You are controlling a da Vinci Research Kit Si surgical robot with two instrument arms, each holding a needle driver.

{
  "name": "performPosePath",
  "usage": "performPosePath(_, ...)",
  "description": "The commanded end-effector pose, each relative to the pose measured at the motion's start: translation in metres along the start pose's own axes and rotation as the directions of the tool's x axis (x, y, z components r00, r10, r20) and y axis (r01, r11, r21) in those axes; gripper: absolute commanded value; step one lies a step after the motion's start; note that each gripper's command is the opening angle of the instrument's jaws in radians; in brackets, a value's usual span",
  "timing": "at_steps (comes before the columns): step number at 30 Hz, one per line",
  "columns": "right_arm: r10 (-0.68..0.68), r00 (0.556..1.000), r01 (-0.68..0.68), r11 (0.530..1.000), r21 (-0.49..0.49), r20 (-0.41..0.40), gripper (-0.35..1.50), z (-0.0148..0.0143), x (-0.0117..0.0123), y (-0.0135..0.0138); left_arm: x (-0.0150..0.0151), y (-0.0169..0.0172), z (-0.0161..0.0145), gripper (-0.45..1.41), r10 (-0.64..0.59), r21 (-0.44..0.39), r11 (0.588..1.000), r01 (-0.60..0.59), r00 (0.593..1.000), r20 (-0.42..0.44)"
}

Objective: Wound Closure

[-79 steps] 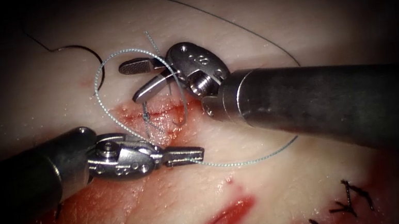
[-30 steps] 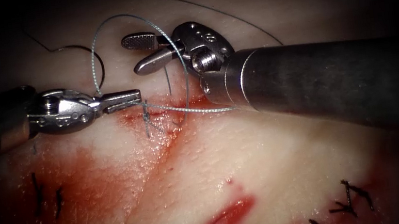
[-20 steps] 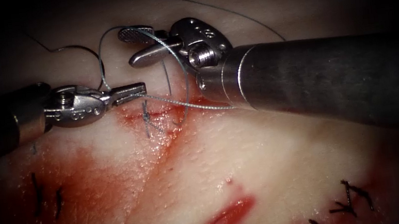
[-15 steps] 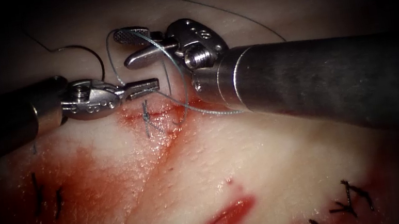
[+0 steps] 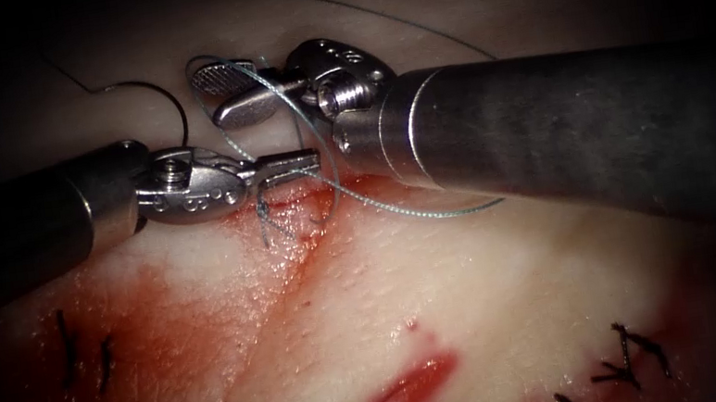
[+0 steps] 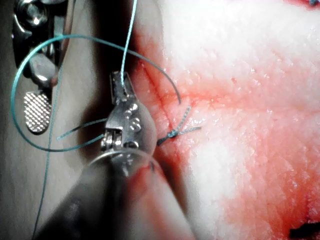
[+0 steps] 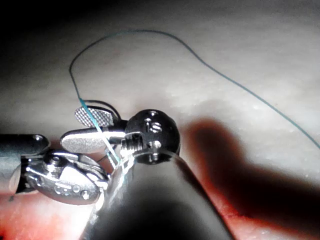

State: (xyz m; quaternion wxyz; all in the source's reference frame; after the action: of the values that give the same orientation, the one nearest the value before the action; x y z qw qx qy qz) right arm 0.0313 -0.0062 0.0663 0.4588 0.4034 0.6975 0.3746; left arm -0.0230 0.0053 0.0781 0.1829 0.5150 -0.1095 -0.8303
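The left tool has its jaws closed on the thread just above the cut. The right tool stands wide open, holding nothing, thread looped over it. The needle lies free on the tissue, upper left

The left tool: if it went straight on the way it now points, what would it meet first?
Probably the right tool's shaft. The left tool, shut on the thread, points right along the cut; the shaft lies just ahead, though it may pass underneath.

My surgical training lab: pork tissue bearing stitched practice cuts, red fluid and thread.
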Motion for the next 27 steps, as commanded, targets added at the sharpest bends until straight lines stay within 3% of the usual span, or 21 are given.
performPosePath(1, -0.003, 1.000, 0.003, 1.000, 0.005, -0.003, 1.30, 0.0015, 0.0004, 0.0008, -0.0002, -0.0006, 0.0007, -0.45, 0.001, 0.002, 1.000, -0.001, 1.000, -0.002)
performPosePath(9, -0.013, 1.000, 0.013, 1.000, 0.016, -0.015, 1.43, 0.0045, -0.0002, 0.0012, 0.0018, -0.0001, 0.0022, -0.45, 0.025, -0.045, 0.999, -0.025, 1.000, -0.004)
performPosePath(13, -0.016, 1.000, 0.016, 1.000, 0.020, -0.015, 1.41, 0.0054, -0.0009, 0.0013, 0.0024, 0.0000, 0.0022, -0.45, 0.028, -0.049, 0.998, -0.028, 1.000, -0.014)
performPosePath(16, -0.120, 0.992, 0.120, 0.993, 0.015, -0.045, 1.36, 0.0058, -0.0010, 0.0016, 0.0028, 0.0002, 0.0023, -0.45, 0.029, -0.055, 0.998, -0.030, 0.999, -0.016)
performPosePath(18, -0.196, 0.978, 0.197, 0.980, 0.002, -0.075, 1.46, 0.0060, -0.0007, 0.0018, 0.0031, 0.0004, 0.0022, -0.45, 0.030, -0.059, 0.998, -0.031, 0.999, -0.019)
performPosePath(21, -0.288, 0.953, 0.288, 0.958, -0.010, -0.094, 1.46, 0.0057, -0.0004, 0.0021, 0.0039, 0.0009, 0.0017, -0.45, 0.032, -0.064, 0.997, -0.034, 0.999, -0.025)
performPosePath(27, -0.415, 0.910, 0.414, 0.907, 0.079, 0.003, 1.46, 0.0040, -0.0009, 0.0024, 0.0057, 0.0018, 0.0007, -0.45, 0.035, -0.079, 0.996, -0.036, 0.999, -0.021)
